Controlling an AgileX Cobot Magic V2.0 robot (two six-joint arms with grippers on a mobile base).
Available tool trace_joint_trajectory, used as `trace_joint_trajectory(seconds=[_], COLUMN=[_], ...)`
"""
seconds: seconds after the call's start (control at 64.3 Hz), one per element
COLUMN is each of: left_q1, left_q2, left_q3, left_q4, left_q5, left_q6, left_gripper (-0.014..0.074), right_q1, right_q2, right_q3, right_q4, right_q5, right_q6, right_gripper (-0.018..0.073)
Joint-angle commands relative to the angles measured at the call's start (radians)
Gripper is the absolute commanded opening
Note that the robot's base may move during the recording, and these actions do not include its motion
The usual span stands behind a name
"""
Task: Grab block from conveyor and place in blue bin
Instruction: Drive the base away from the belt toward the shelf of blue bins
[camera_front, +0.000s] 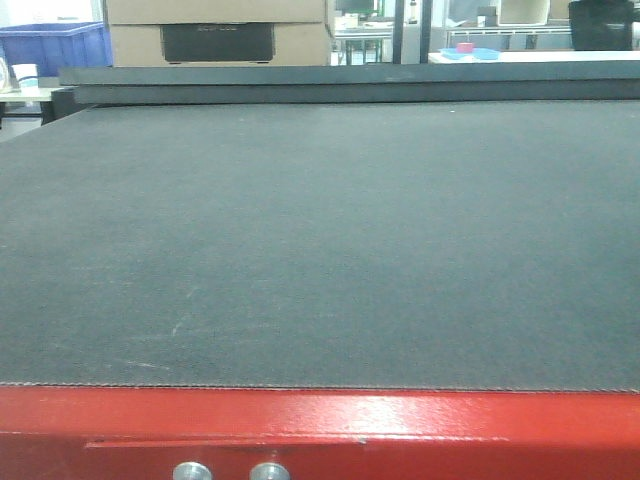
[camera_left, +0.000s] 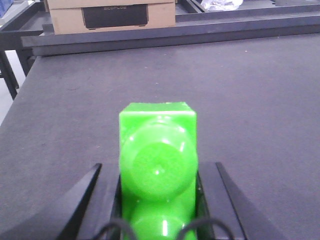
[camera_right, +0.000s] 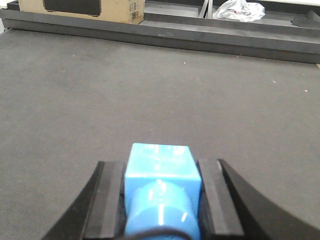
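Observation:
The green block, studs toward the camera, sits between the black fingers of my left gripper, which is shut on it just above the conveyor. My right gripper is shut on a glossy blue brick over the same dark belt. In the front view the belt lies bare on its red frame, and neither gripper shows there. A blue bin stands beyond the belt's far left corner.
A dark raised rail runs along the belt's far edge. Behind it stands a cardboard box. A crumpled plastic bag lies beyond the rail on the right. The belt's left edge drops off to the floor.

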Motion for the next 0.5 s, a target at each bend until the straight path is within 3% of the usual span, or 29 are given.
trace_joint_trajectory(seconds=[0.0,0.482], left_q1=[-0.006,-0.006], left_q2=[-0.004,-0.004], left_q3=[-0.008,-0.008], left_q4=[0.001,0.001], left_q5=[-0.018,-0.018], left_q6=[-0.004,-0.004], left_gripper=[-0.0111,-0.0111], right_q1=[-0.006,-0.006], right_q2=[-0.006,-0.006], right_q3=[-0.009,-0.009], right_q4=[-0.008,-0.008], right_q5=[-0.015,-0.018], right_q6=[0.001,0.001], right_gripper=[-0.0154,-0.0154])
